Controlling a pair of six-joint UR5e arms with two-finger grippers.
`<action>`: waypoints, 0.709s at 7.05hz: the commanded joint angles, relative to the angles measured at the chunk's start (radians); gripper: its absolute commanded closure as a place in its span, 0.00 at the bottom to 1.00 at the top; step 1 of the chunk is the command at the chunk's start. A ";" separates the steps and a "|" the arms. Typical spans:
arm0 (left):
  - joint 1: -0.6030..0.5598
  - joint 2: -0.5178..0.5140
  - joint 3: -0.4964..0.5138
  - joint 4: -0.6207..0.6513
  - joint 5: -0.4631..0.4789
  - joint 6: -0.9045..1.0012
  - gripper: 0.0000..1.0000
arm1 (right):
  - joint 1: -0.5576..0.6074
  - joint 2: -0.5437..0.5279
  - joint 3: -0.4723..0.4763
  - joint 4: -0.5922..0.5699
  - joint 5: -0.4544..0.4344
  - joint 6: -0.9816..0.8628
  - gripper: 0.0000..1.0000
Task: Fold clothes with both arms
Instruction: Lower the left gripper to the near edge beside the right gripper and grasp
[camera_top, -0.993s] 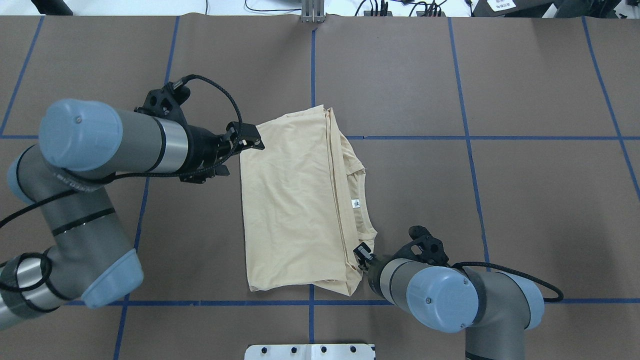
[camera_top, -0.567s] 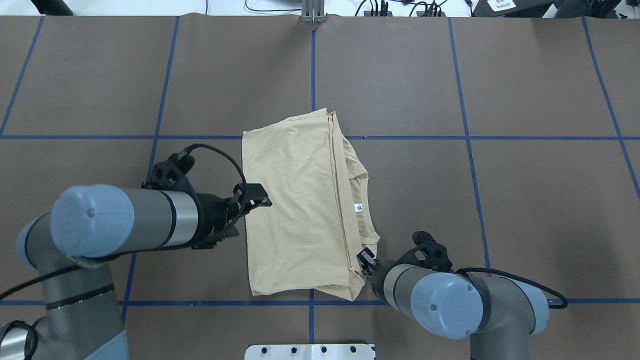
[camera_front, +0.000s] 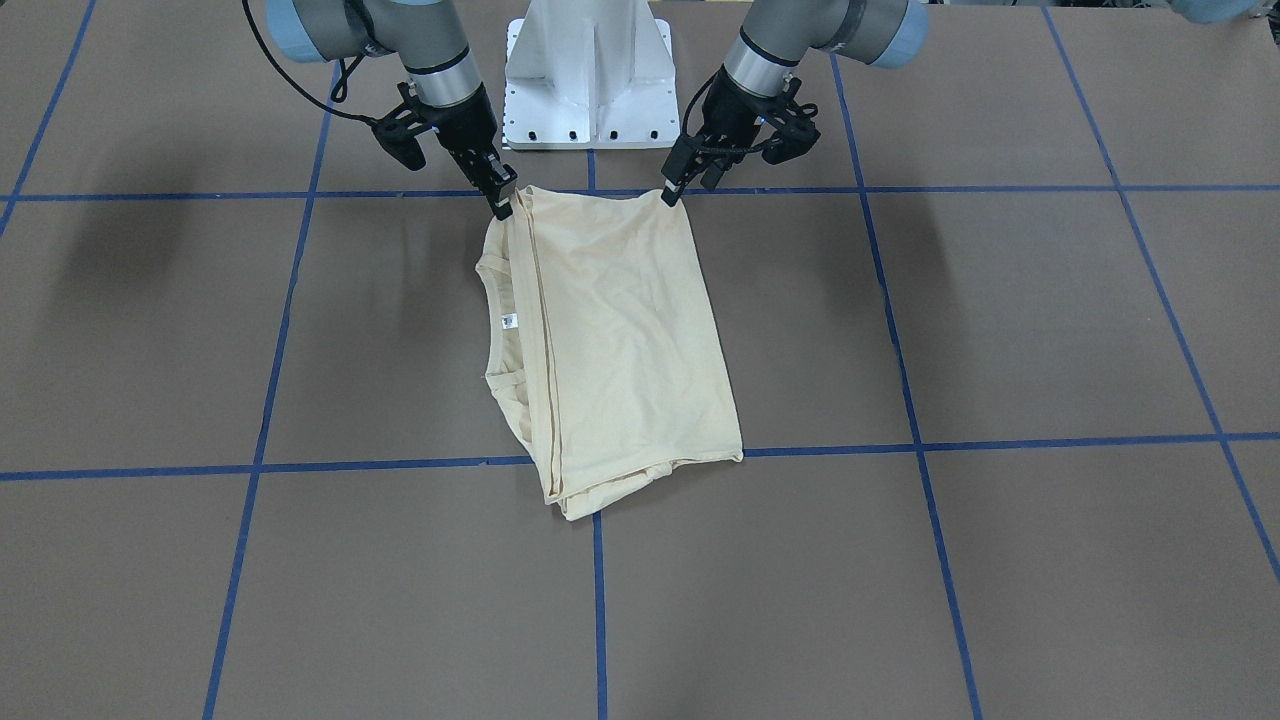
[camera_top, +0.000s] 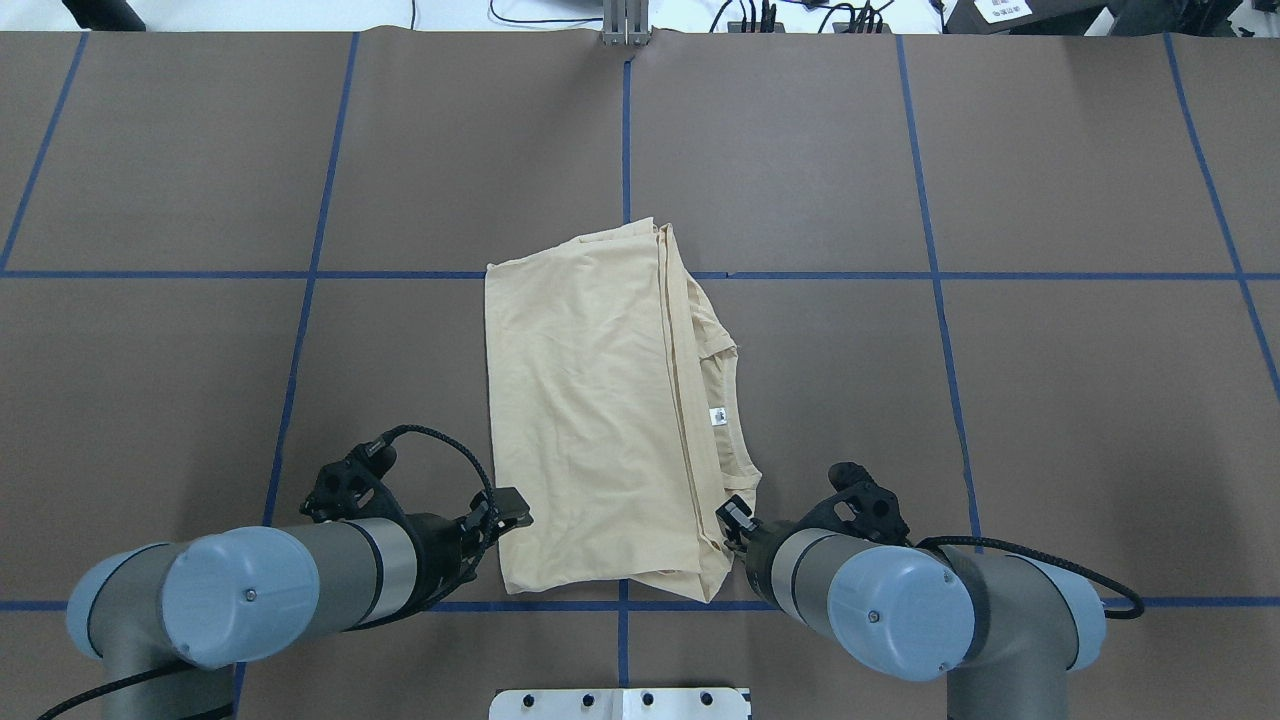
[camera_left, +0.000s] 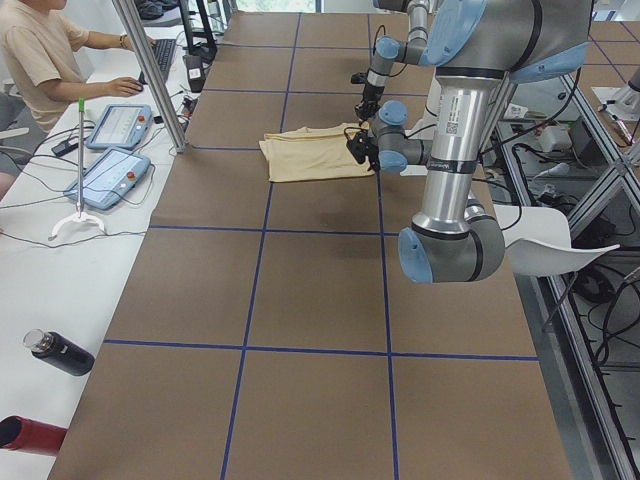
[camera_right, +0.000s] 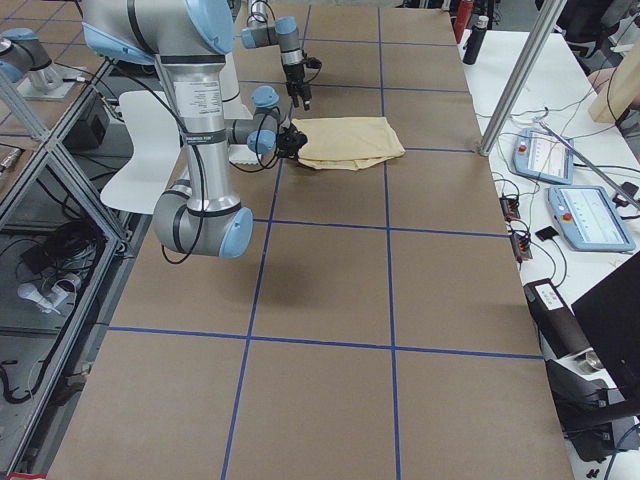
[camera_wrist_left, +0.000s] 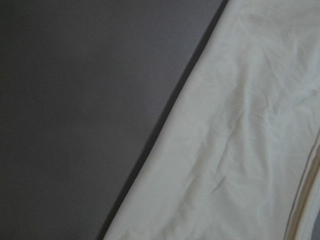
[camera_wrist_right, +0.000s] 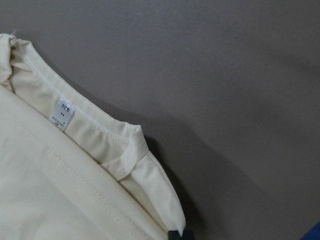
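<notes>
Cream-yellow thin cotton T-shirt (camera_top: 590, 400), folded long in the middle of the brown-papered table (camera_top: 900, 400), looks light and limp, best taken at its near corners: my right pincer (camera_front: 503, 205) nips one, closed on the cloth, and my left pincer (camera_front: 678, 192) hovers spread by the other.

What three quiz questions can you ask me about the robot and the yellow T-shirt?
1. True or false: the T-shirt is scrunched into a ball.
2. The left gripper and the right gripper are both at which edge of the T-shirt? A. the one nearest the white base. B. the one farthest from it. C. neither, they hang over the middle.
3. Fill in: a small white ____ shows by the neck opening.
Key: 1 false, it lies folded flat on the table. 2 A. 3 label.
</notes>
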 joint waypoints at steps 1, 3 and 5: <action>0.038 -0.005 0.022 -0.003 0.002 -0.013 0.16 | 0.000 -0.001 0.002 0.000 0.000 0.000 1.00; 0.046 -0.031 0.052 -0.005 0.002 -0.010 0.25 | -0.001 -0.001 0.002 0.000 0.000 0.000 1.00; 0.046 -0.040 0.078 -0.011 0.002 -0.004 0.29 | 0.000 -0.002 0.002 0.000 0.000 0.000 1.00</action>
